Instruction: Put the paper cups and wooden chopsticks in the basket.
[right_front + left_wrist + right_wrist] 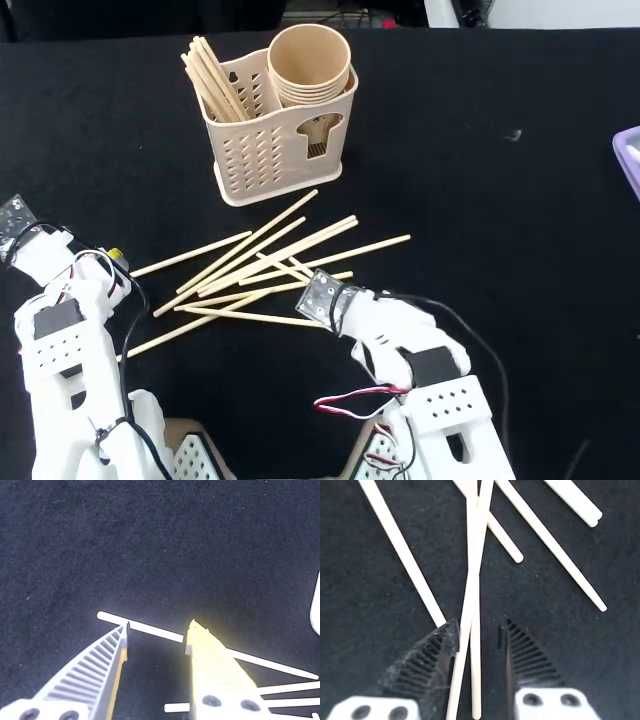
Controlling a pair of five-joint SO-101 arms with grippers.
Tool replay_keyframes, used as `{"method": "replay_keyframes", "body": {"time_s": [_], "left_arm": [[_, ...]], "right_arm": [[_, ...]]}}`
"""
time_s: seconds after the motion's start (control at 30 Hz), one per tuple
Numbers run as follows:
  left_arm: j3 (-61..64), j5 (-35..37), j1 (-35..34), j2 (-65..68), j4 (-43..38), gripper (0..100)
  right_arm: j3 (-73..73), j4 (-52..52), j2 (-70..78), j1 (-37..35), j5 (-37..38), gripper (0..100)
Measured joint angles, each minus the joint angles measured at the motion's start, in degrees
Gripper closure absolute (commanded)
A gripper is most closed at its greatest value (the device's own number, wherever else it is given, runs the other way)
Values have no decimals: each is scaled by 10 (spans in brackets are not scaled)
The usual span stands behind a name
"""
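Cups (310,62) in basket (262,150) — chopsticks (262,262) mostly loose on worktop (480,200).
L fingers (212,670) apart over one stick (145,626); R fingers (526,655) apart — straddling two sticks (473,595).

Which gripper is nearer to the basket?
Right. The right gripper is over the loose chopsticks in front of the basket. The left gripper is farther out to the side, at the end of one outlying chopstick.

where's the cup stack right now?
High view: paper cups sit stacked in the basket, in the compartment beside the upright chopsticks, far side of the table.
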Motion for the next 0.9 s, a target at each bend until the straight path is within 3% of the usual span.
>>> {"method": "replay_keyframes", "body": {"time_s": [0.17,0.33,0.57,0.9], "left_arm": [[0,0,0,0,0,802],[0,0,0,0,0,802],[0,0,0,0,0,802],[0,0,0,0,0,802]], "right_arm": [[-33,0,0,0,0,853],[-61,0,0,0,-34,756],[-66,10,0,0,-48,804],[-177,143,27,-54,-102,803]]}}
